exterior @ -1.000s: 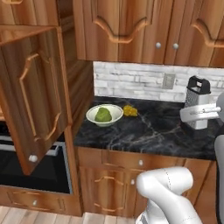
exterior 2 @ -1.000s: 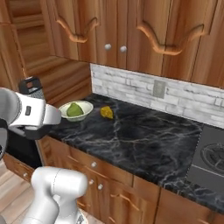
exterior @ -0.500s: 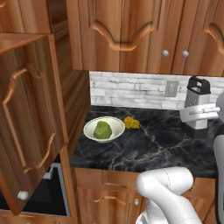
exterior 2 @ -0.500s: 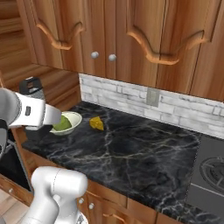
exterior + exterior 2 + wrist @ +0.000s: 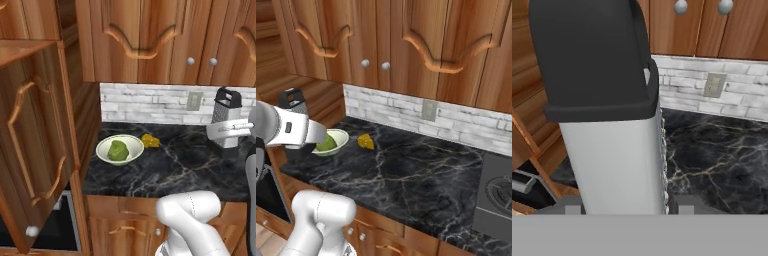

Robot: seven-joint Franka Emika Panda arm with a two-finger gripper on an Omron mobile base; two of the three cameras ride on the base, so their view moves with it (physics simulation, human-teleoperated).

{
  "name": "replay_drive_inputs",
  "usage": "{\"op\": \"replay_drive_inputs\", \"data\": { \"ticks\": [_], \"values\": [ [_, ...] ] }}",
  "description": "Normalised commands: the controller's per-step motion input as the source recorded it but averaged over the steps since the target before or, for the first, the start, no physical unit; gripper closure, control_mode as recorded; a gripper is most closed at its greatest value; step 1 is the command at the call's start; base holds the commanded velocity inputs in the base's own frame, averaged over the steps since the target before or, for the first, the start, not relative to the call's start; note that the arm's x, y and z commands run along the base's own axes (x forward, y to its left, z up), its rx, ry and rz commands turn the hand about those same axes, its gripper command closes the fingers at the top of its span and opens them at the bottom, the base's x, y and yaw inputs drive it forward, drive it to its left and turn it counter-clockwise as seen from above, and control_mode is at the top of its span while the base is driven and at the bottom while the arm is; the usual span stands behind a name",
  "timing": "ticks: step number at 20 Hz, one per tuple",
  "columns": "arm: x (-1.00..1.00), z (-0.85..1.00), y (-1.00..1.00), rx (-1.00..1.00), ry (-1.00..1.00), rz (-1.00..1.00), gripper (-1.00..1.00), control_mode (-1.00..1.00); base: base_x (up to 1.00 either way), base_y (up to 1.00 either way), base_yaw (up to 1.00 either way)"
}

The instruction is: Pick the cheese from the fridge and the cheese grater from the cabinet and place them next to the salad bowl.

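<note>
My gripper [image 5: 227, 131] is shut on the cheese grater [image 5: 226, 112], a silver tapered body with a dark handle, held upright above the right part of the black counter [image 5: 170, 170]. In the hand view the cheese grater [image 5: 619, 150] stands close up between the fingertips [image 5: 572, 207]. The white salad bowl [image 5: 106, 156] with a green lump sits at the counter's left end. Just right of it lies the yellow cheese [image 5: 150, 140]. From the other side the gripper [image 5: 303, 134] hangs in front of the salad bowl [image 5: 341, 141], with the cheese [image 5: 366, 142] beside it. The fridge is out of view.
The cabinet door [image 5: 35, 145] stands swung open left of the counter, reaching down past its edge. Closed cupboards with silver knobs [image 5: 190, 61] hang above a tiled wall with an outlet [image 5: 194, 100]. A stovetop [image 5: 498, 197] borders the counter on the right.
The base has driven, so the whole picture shifted: the oven below left slid mostly out of view and the counter sits lower in frame. The gripper keeps its hold on the grater.
</note>
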Motion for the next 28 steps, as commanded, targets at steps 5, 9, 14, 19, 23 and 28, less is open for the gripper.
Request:
{"op": "replay_drive_inputs", "data": {
  "ticks": [5,9,14,19,23,28],
  "values": [
    [0.0,0.0,0.0,0.0,0.0,0.0,1.0,1.0,0.15,0.34,-0.14],
    [0.0,0.0,0.0,0.0,0.0,0.0,1.0,1.0,0.0,0.0,0.0],
    [0.0,0.0,0.0,0.0,0.0,0.0,1.0,1.0,0.0,0.0,0.0],
    [0.0,0.0,0.0,0.0,0.0,0.0,1.0,1.0,0.0,0.0,0.0],
    [0.0,0.0,0.0,0.0,0.0,0.0,1.0,-1.0,0.0,0.0,0.0],
    [0.43,-0.09,-0.09,0.03,0.02,0.06,1.0,-1.0,0.0,0.0,0.0]
  ]
}}
